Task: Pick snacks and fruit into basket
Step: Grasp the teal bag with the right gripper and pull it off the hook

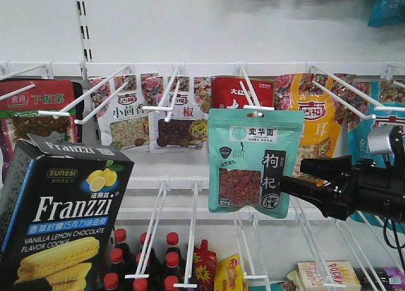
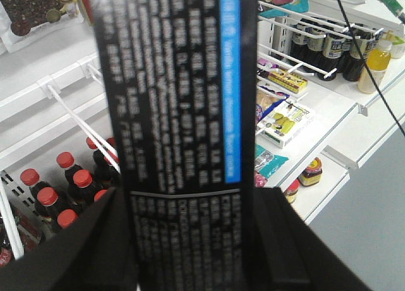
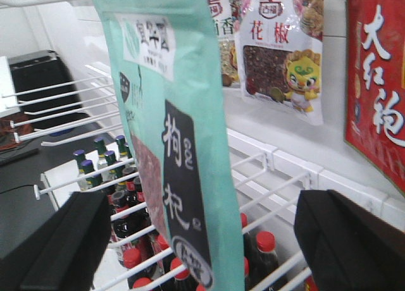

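We see the black, blue-edged Franzzi lemon cookie box [image 1: 60, 221], tilted, clamped in our left gripper [image 2: 190, 240], mint-green goji berry pouch [image 1: 253, 161] hanging upright, just ahead of our right gripper's [image 1: 294, 177] spread fingers

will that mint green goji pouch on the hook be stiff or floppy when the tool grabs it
Likely floppy: the pouch is thin film, hanging free from its peg, so it may swing or bend away from the right tool. Probably light, with dried berries showing in the window. Its glossy face could slip.
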